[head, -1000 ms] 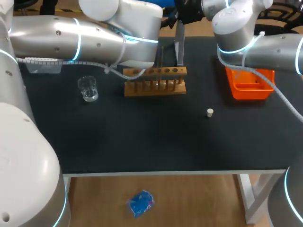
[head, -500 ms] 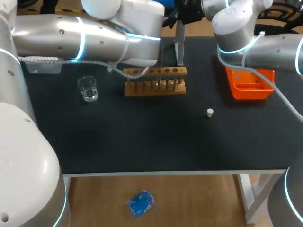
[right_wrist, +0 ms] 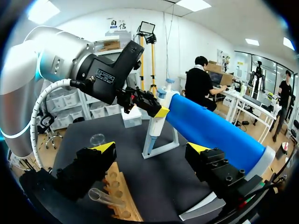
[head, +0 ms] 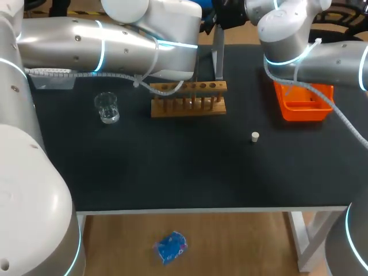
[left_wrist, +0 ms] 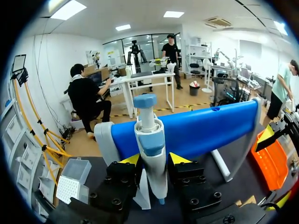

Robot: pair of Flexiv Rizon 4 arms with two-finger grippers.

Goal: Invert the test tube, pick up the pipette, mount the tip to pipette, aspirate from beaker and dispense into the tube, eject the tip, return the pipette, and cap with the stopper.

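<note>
Where the left arm [head: 115, 43] reaches across the back of the bench [head: 172, 167], its jaws are opening around the pipette [left_wrist: 150, 140]. A yellow tip [left_wrist: 130, 159] stands at each side of the pale body, and the pipette hangs upright in the blue bar of its stand [left_wrist: 205, 128]. In the head view that stand rises behind the wooden test tube rack [head: 188, 99], and the left arm's bulk hides the jaws themselves. The right arm [head: 322, 54] comes in over the far right corner, above the orange tray [head: 303, 103]. Its jaws are released, the two yellow fingertips [right_wrist: 105, 147] standing wide apart with nothing between them, above one end of the rack. A clear test tube [right_wrist: 103, 197] shows tilted over the rack beneath them. The glass beaker [head: 107, 107] stands to the left of the rack, apart from it. The small white stopper [head: 255, 136] sits alone on the bench, nearer the front than the rack and the tray. A clear tip box [left_wrist: 70, 183] rests at the bench's far left.
</note>
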